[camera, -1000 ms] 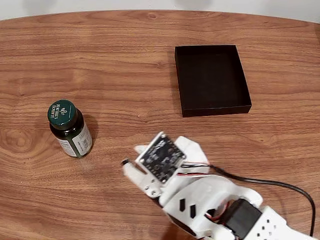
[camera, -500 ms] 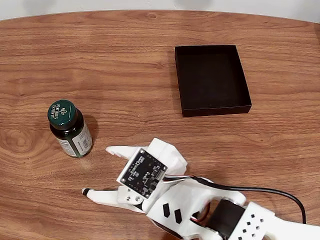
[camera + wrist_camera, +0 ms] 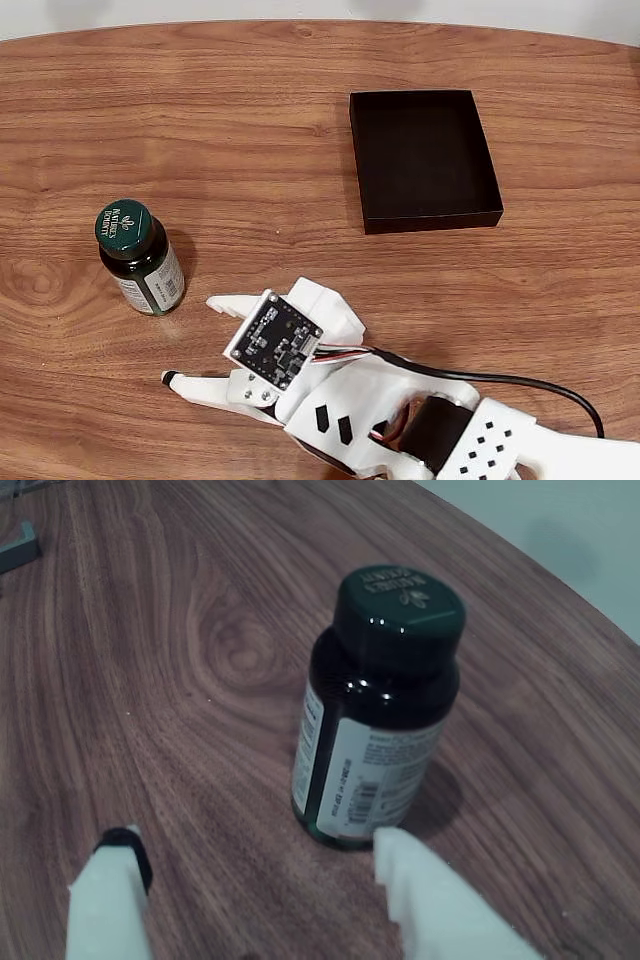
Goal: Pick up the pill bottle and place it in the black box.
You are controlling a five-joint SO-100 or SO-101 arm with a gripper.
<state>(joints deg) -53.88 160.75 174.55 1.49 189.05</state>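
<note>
Just ahead of the claw (image 3: pixel 190 340), whose fingers were about half open, the pill bottle (image 3: pixel 141 259) stood upright on the table (image 3: pixel 250 120), untouched. One fingertip looked close enough to tip it over.

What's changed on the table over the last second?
In the fixed view the gripper swung left toward the pill bottle and opened about halfway; it was shut a second ago. Its fingers now point at the bottle without touching it. The bottle stays upright in place, and the black box has not moved and is empty.
</note>
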